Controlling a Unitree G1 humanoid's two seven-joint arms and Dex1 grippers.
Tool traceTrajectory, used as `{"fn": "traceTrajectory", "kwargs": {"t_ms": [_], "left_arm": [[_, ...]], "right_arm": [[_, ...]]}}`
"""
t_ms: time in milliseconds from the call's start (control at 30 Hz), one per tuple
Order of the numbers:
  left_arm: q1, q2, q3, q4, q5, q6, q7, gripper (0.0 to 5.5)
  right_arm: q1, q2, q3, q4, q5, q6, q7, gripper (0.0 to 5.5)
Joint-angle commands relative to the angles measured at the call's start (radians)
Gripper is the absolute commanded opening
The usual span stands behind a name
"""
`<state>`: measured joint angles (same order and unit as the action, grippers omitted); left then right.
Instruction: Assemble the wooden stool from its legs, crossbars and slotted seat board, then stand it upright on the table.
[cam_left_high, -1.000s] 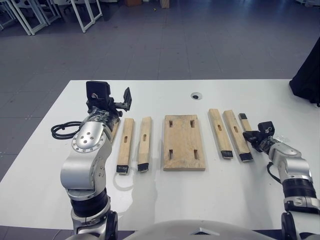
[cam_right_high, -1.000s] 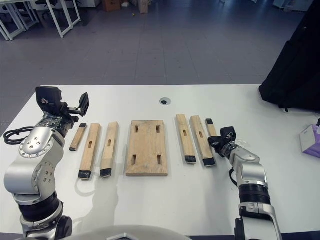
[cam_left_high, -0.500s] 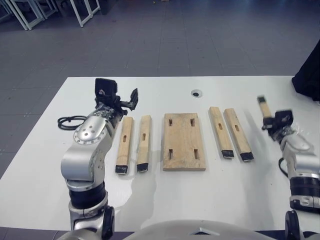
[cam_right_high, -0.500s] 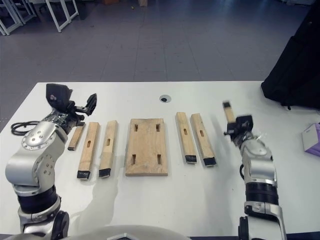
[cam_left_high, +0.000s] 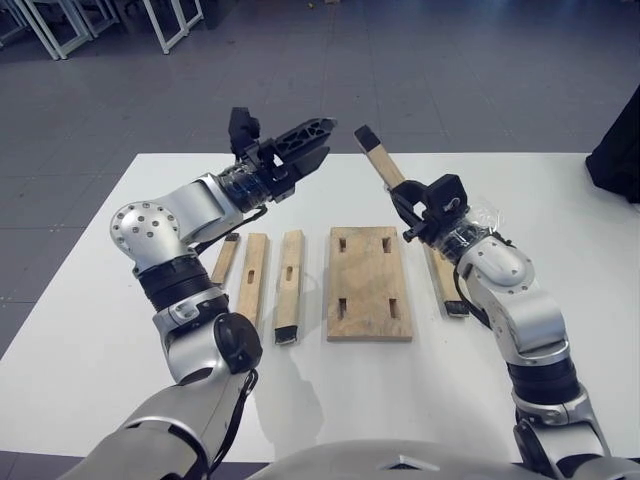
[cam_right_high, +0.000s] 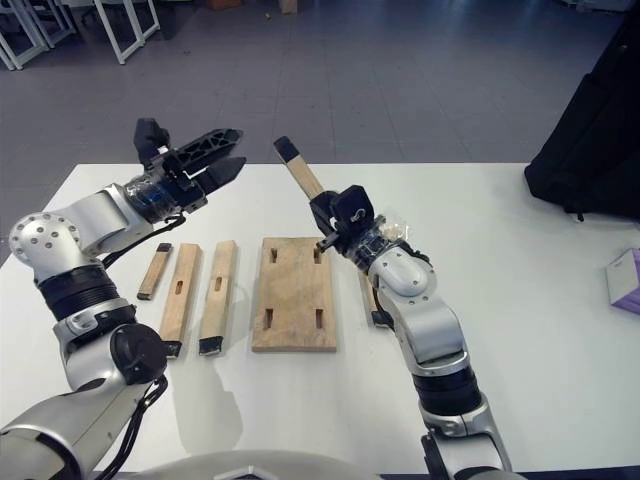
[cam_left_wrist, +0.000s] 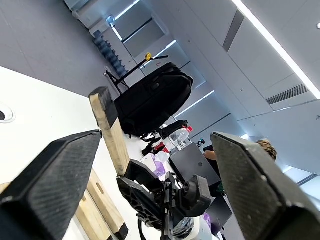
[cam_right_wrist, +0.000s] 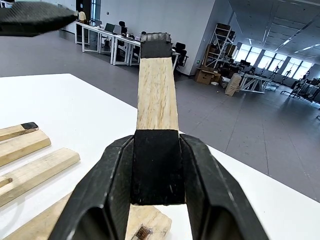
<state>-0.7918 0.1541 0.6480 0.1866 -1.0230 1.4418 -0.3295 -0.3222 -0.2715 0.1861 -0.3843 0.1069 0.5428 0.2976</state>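
**Head views.** The left gripper (cam_left_high: 322, 142) is raised at upper centre-left of the frame, over the far edge of the table (cam_left_high: 80, 330). Its fingers are spread wide and hold nothing. The right gripper (cam_left_high: 407, 207) is at centre, just above the upper edge of the seat (cam_left_high: 367, 290). It is clamped on the lower end of a crossbar (cam_left_high: 378, 158). The crossbar slants up and to the left, and its black-capped free tip is near the left fingertips but apart from them.

The seat lies flat at mid-table with four slots showing. To its left lie two legs (cam_left_high: 250, 290) side by side, and a second crossbar (cam_left_high: 225, 260) lies farther left. To the seat's right a third leg (cam_left_high: 442, 282) is partly hidden behind the right forearm. In the right eye view a purple box (cam_right_high: 625, 282) sits at the right edge of the frame, and a black bag (cam_right_high: 595, 110) is at upper right.

**Right wrist view.** This gives the grip close up. Both fingers (cam_right_wrist: 107, 185) press the sides of the crossbar's black near end, and the wood runs straight out beyond them.

**Left wrist view.** This shows how wide the left gripper stands open. The two pads (cam_left_wrist: 50, 185) are well apart, and the crossbar and the right gripper appear farther off in the gap between them.
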Motion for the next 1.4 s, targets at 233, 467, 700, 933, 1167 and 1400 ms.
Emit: {"fn": "traceTrajectory", "kwargs": {"t_ms": [233, 467, 700, 933, 1167, 1400], "left_arm": [[-0.001, 0.024, -0.08, 0.092, 0.064, -0.129, 0.03, 4.03], [-0.005, 0.029, -0.098, 0.134, 0.042, -0.108, 0.049, 4.03], [0.001, 0.02, -0.089, 0.106, 0.0, -0.089, 0.057, 2.95], [-0.006, 0.036, -0.075, 0.118, -0.009, -0.1, 0.064, 1.92], [-0.001, -0.005, -0.038, 0.111, -0.055, -0.084, 0.12, 0.79], [-0.016, -0.035, 0.0, 0.102, -0.123, -0.07, 0.216, 0.47]], "right_arm": [[-0.018, 0.057, 0.086, -0.058, -0.013, 0.061, 0.001, 1.27], [0.03, 0.088, 0.161, -0.085, -0.027, 0.081, -0.005, 1.27], [0.021, 0.105, 0.136, -0.075, -0.021, 0.098, -0.011, 1.27], [0.013, 0.123, 0.12, -0.081, -0.016, 0.121, -0.014, 1.27], [0.004, 0.12, 0.123, -0.08, -0.019, 0.124, -0.003, 1.27], [0.0, 0.117, 0.124, -0.081, -0.024, 0.129, 0.001, 1.27]]}}
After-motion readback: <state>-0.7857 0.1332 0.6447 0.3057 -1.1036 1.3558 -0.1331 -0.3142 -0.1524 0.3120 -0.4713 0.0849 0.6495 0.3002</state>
